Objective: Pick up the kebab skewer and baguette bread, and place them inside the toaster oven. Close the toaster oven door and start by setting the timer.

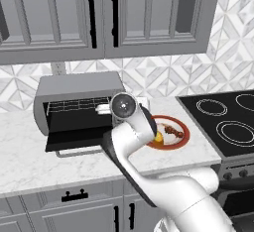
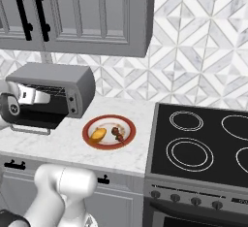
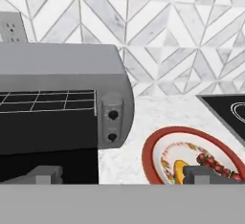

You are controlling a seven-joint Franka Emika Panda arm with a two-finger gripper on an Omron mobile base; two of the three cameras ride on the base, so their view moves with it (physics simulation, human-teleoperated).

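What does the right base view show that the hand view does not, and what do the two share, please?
Right base view alone: all four stove burners, the upper cabinets and the drawer fronts under the counter. Hand view alone: a wall outlet behind the oven. Both share the open oven with its rack and knobs, plus the red-rimmed plate bearing bread and skewer.

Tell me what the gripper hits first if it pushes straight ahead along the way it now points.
Most likely the toaster oven, near its right knob panel: the open gripper points at that corner, with the red-rimmed plate just right of the line. Depth is hard to judge.
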